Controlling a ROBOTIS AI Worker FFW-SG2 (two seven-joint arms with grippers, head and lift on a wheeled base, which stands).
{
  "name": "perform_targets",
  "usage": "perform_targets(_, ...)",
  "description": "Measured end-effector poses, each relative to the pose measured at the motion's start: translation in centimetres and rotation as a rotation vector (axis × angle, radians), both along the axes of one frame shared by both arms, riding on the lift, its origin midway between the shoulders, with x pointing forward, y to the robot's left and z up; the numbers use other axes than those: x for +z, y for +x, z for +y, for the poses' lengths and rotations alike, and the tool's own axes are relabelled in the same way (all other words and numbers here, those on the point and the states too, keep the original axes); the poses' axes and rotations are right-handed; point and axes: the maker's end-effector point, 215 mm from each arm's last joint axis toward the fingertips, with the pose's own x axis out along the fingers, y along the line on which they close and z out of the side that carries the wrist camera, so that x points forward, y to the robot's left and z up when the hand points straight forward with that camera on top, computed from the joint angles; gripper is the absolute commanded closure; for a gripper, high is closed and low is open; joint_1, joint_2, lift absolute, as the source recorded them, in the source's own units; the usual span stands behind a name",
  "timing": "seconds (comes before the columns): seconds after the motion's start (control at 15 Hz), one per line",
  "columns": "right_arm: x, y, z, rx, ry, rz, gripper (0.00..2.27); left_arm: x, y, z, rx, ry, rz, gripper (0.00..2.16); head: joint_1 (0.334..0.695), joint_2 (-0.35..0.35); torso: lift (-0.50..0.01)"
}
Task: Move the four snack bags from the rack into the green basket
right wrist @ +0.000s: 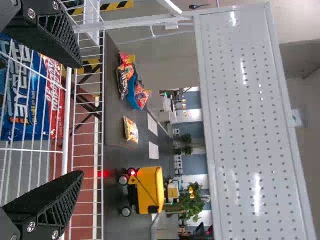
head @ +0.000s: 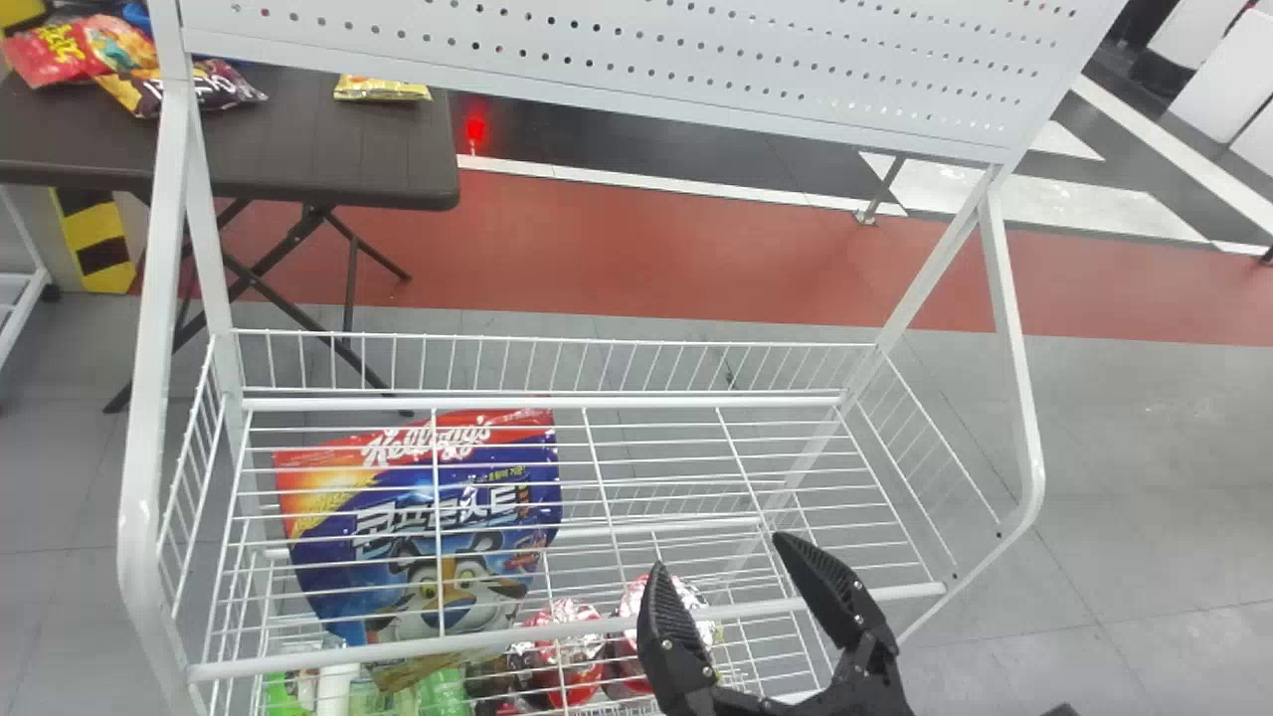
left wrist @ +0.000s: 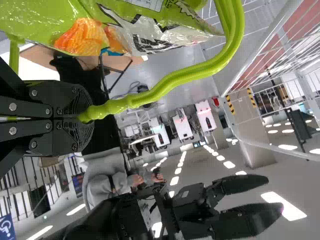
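My right gripper [head: 731,587] stands open over the front rail of the white wire rack [head: 557,632], nothing between its fingers. The right wrist view has this gripper [right wrist: 80,120] too, spread before the wires. In the left wrist view my left gripper [left wrist: 86,113] is shut on the green basket's handle [left wrist: 175,82]. Inside the handle's loop lies a green snack bag [left wrist: 40,17] with an orange picture, a silvery-white part beside it. The basket's body is mostly hidden. Under the rack's upper wires stands a large blue and red bag [head: 428,537].
Red foil-topped packs [head: 565,661] and green items [head: 443,691] sit low in the rack. Above its back hangs a white perforated panel [head: 597,50]. White side posts [head: 149,398] frame the rack. Behind it, a dark table [head: 318,149] holds several other snack bags.
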Motion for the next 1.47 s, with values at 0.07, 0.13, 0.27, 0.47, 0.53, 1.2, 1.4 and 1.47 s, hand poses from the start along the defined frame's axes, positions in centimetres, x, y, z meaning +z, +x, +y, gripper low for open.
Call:
perform_targets(0.07, -0.6, -0.1, -0.4, -0.011, 0.0, 0.017, 0.05, 0.0, 0.0, 0.0, 0.001, -0.002, -0.002, 1.93, 0.695, -0.35, 0.0)
perform_targets(0.13, -0.8, -0.2, -1.0, -0.022, 0.0, 0.026, 0.05, 0.0, 0.1, 0.0, 0.002, -0.004, -0.003, 1.93, 0.695, -0.35, 0.0)
perform_targets(0.27, -0.5, -0.4, -1.8, -0.036, 0.004, 0.023, 0.06, -0.1, 0.1, 0.0, 0.002, -0.005, -0.004, 1.93, 0.695, -0.35, 0.0)
perform_targets(0.47, 0.0, -0.5, -2.0, -0.038, 0.006, 0.017, 0.06, 0.1, 0.0, -0.1, 0.0, -0.012, -0.004, 1.93, 0.695, -0.35, 0.0)
perform_targets(0.53, 0.1, -0.5, -2.0, -0.038, 0.006, 0.016, 0.06, 0.1, 0.0, 0.0, 0.0, -0.013, -0.004, 1.93, 0.695, -0.35, 0.0)
perform_targets(1.2, 0.2, -0.8, -2.0, -0.035, 0.005, 0.009, 0.06, 0.1, -0.2, 0.1, -0.001, -0.012, -0.002, 1.93, 0.695, -0.35, 0.0)
perform_targets(1.4, 0.3, -0.9, -2.1, -0.037, 0.006, 0.009, 0.06, 0.2, -0.3, 0.1, 0.0, -0.012, -0.002, 1.93, 0.695, -0.35, 0.0)
perform_targets(1.47, 0.3, -0.9, -2.2, -0.039, 0.007, 0.009, 0.06, 0.2, -0.3, 0.1, 0.0, -0.012, -0.002, 1.93, 0.695, -0.35, 0.0)
